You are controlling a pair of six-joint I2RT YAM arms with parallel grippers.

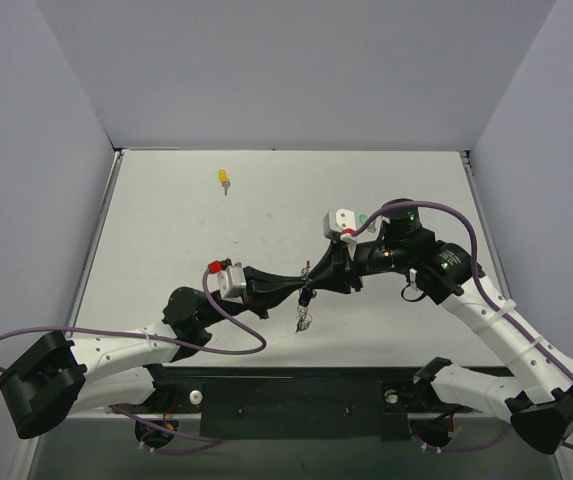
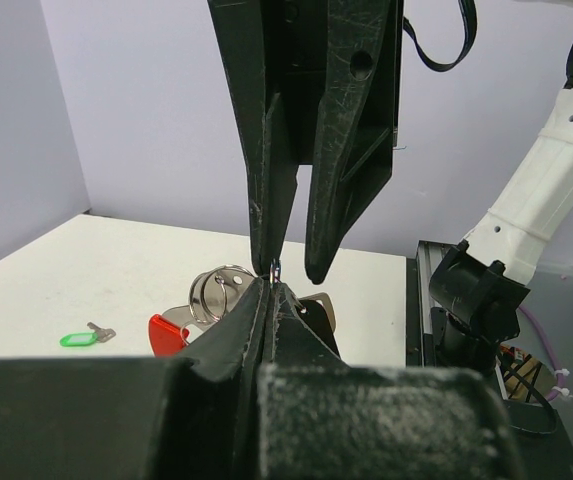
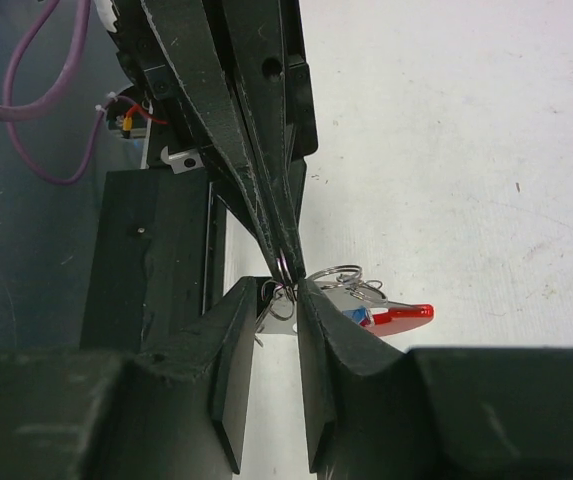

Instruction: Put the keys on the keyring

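My left hand was pinched shut on the keyring, which dangled above the tabletop. My right hand faced it tip-to-tip, fingers apart around it, gripping nothing. The yellow key lay well apart.

The desk is showing a smooth, matt white top, faintly speckled. The left pincer and right pincer are showing hard black plastic, scratched and scuffed to a dull sheen. The keyring is gleaming as thin, bright metal wire, and its red piece is shining like glossy plastic. At the far left, the yellow-headed key is showing a plastic head; the green-headed key is looking glossy too.
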